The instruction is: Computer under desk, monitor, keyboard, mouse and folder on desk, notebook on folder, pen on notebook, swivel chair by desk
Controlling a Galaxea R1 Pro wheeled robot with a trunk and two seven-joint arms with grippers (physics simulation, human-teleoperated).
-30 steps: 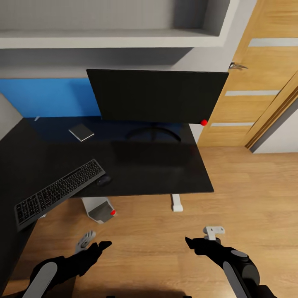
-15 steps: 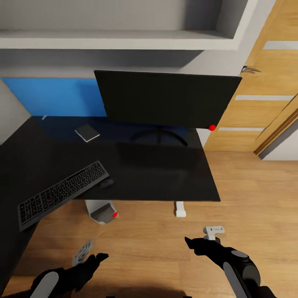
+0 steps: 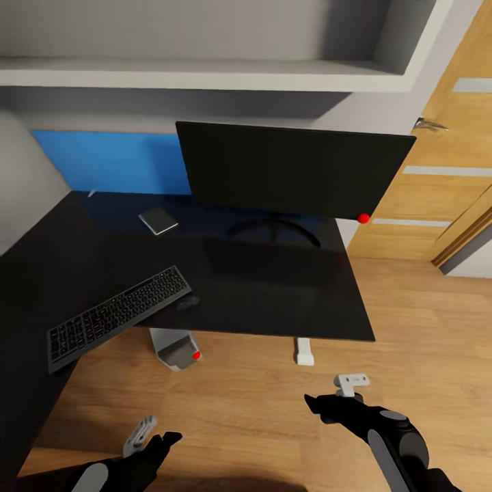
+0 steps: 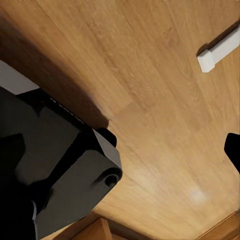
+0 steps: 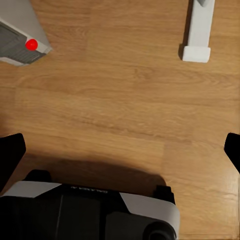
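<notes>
One keyboard [image 3: 117,316] with illegible key legends

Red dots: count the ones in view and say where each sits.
2. One red dot sits on the lower corner of the monitor nearest the door. The other sits low on the computer under the desk. Others may be hidden.

desk [image 3: 273,294]: black top, blue panel | monitor [image 3: 294,167]: black, red dot | keyboard [image 3: 116,316]: dark grey, black keys
</notes>
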